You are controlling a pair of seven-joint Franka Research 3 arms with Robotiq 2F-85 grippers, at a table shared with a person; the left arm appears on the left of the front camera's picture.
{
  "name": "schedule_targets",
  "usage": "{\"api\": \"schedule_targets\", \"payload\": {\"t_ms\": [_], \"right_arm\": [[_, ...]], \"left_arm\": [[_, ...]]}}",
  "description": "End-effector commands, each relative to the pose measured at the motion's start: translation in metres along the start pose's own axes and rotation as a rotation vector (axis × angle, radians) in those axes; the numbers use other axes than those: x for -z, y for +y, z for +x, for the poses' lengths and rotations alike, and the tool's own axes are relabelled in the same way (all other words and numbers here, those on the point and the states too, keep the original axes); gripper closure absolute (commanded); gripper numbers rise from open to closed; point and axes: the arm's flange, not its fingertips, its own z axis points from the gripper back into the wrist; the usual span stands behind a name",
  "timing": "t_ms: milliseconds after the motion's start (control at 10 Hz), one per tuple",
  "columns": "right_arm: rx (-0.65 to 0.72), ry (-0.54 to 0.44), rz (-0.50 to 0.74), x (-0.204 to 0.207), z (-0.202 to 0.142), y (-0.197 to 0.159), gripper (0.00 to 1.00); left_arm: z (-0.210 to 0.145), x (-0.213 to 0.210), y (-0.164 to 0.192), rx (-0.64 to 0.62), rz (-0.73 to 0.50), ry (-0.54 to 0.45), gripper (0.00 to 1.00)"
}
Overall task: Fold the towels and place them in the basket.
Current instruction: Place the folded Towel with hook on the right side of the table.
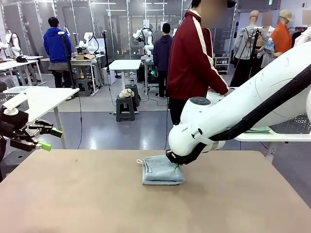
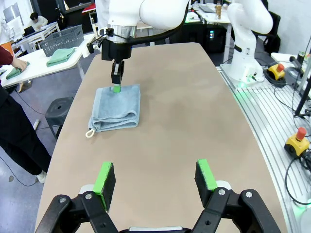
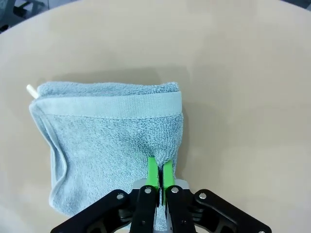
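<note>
A pale blue towel [image 1: 163, 171] lies folded small on the brown table [image 1: 97, 194], near its middle. Its white hanging loop [image 2: 89, 133] sticks out at one corner. My right gripper [image 3: 159, 164] is shut on the towel, pinching a pucker of cloth at its edge [image 2: 116, 88]. At the table's left edge my left gripper [image 1: 52, 139] hovers open and holds nothing; in the left wrist view its green pads [image 2: 104, 177] stand wide apart over bare table. The dark grey mesh basket [image 2: 60, 40] stands on a white side table beyond the far end.
A person in a dark red jacket [image 1: 192, 58] stands at the far side, hand on the side table [image 2: 14, 63]. Green cloths [image 2: 60, 56] lie beside the basket. The right arm's base [image 2: 248, 43] and emergency-stop buttons [image 2: 299, 138] flank the table.
</note>
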Motion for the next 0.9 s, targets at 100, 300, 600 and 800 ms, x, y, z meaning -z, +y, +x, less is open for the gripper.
{"api": "schedule_targets", "payload": {"t_ms": [100,300,600,800], "right_arm": [[0.047,-0.037,-0.084,-0.005,0.030,-0.048,0.96],[0.072,-0.032,-0.110,-0.012,0.038,-0.104,0.96],[0.110,-0.054,-0.133,-0.035,0.048,-0.189,0.96],[0.123,-0.063,-0.126,-0.050,0.056,-0.251,0.96]], "left_arm": [[0.002,0.000,-0.003,0.003,0.002,-0.005,0.16],[0.002,0.000,-0.003,0.003,0.002,-0.005,0.16],[0.002,0.000,-0.003,0.003,0.002,-0.005,0.16],[0.002,0.000,-0.003,0.003,0.002,-0.005,0.16]]}}
